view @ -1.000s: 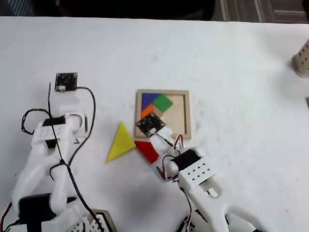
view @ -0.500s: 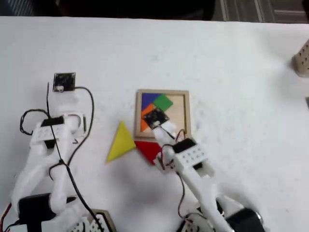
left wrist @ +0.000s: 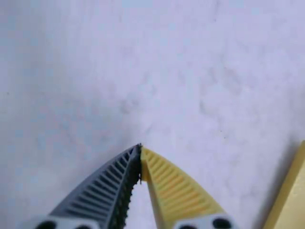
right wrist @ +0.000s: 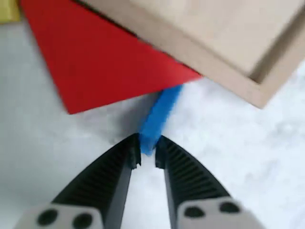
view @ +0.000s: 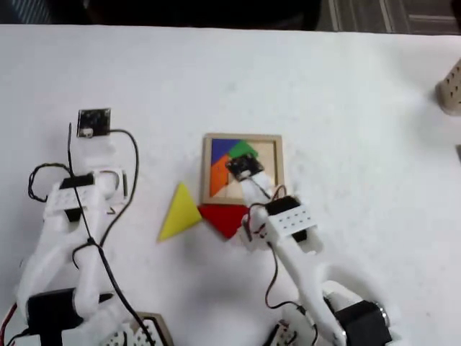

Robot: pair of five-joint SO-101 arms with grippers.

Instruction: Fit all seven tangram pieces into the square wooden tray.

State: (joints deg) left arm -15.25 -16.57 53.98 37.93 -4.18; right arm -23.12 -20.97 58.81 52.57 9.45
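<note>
Two arms, bases at near edge of white tabletop (view: 360, 79). On right arm (view: 302, 267), right gripper (right wrist: 147, 151) low over tabletop: black fingers (right wrist: 114, 181) clenched on one end of small blue piece (right wrist: 161, 110), held on edge. Other end of that piece up by corner of red triangle (right wrist: 100, 62) and rim of wooden tray (right wrist: 214, 69); contact there unclear. On left arm (view: 54, 238), left gripper (left wrist: 140, 155): grey and yellow fingers (left wrist: 176, 191) pinched together tip to tip, over bare tabletop, well apart from wooden tray, off to its left.

Next out: red triangle flat on tabletop, long edge against near rim of wooden tray, point toward arm bases. Just beside it on the left, yellow triangle (view: 180, 211), also flat on tabletop, outside wooden tray; touching red triangle or not, cannot tell.

Then inside wooden tray: orange piece (view: 217, 173) along left wall, dark blue piece (view: 220, 148) in far-left corner, green piece (view: 245, 149) just beside dark blue piece at far wall. Bare wood on right side. Wrist camera board (view: 245, 167) of right arm over tray middle, hiding part of floor.

Farthest out, at right edge of tabletop: beige holed block (view: 450, 90), well apart from wooden tray.
</note>
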